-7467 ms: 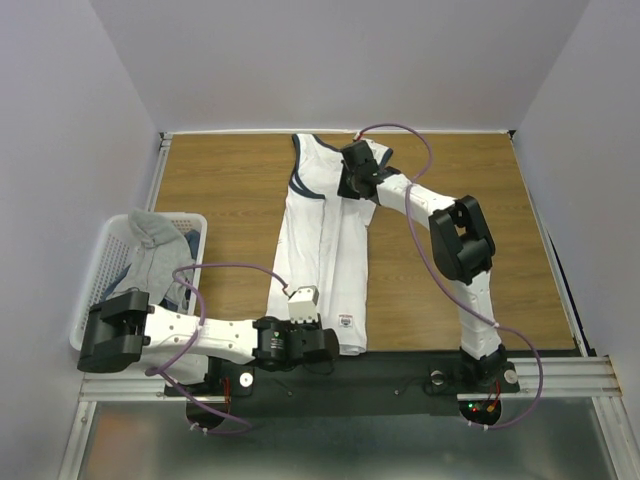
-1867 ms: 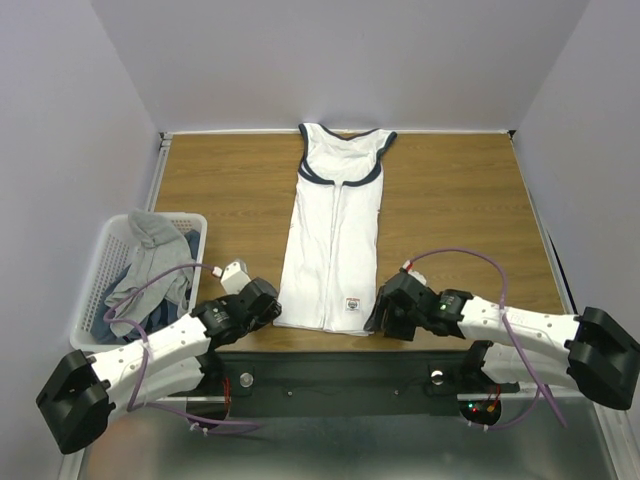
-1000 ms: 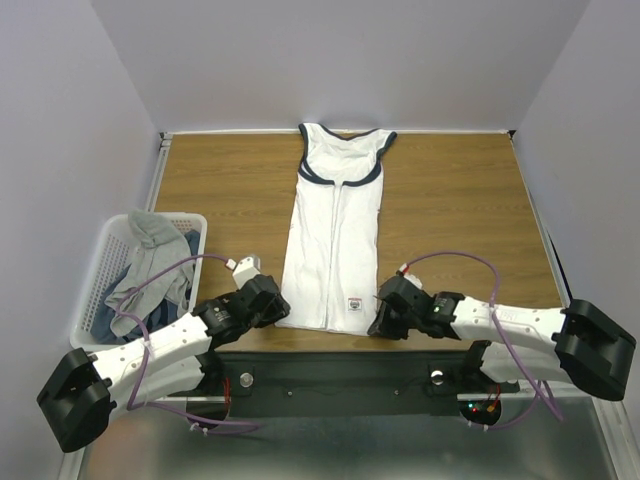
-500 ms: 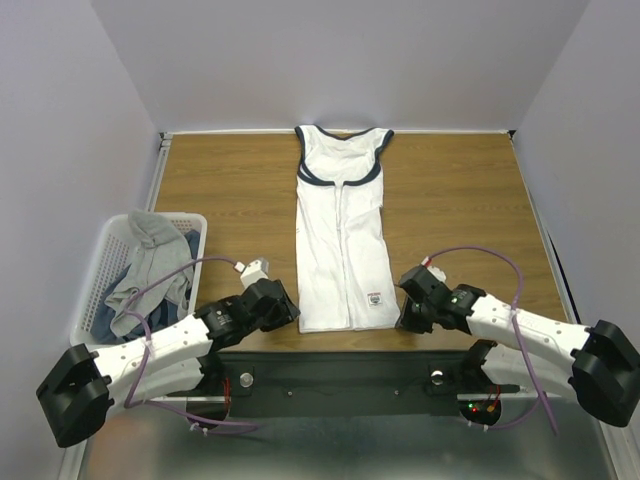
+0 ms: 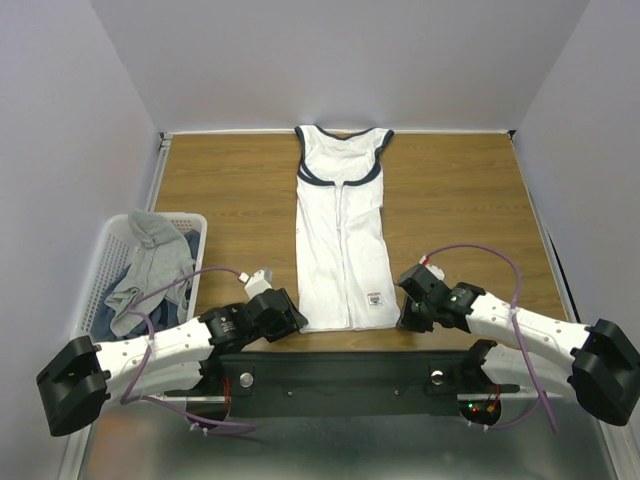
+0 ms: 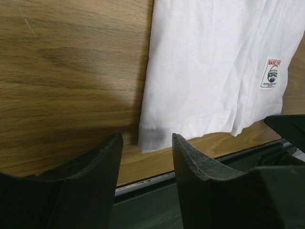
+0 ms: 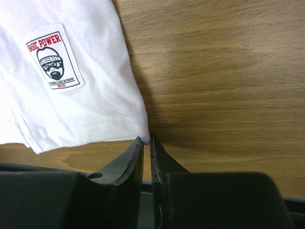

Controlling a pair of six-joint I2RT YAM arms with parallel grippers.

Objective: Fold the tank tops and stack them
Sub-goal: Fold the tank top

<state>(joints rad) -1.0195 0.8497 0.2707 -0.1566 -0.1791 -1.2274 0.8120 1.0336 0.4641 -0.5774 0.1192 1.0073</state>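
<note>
top: white tank top flat mid-table, hem at near edge
left gripper: spread open, astride near-left hem corner
right gripper: clenched on near-right corner tip
risk: thin pinch may slip, skewing the fold

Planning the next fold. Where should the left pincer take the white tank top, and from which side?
Its near-left hem corner, approached low from the arms' side. The white tank top lies flat with the hem nearest, and that corner sits just ahead of the open left pincer, mirroring the right pincer at the other corner.
</note>
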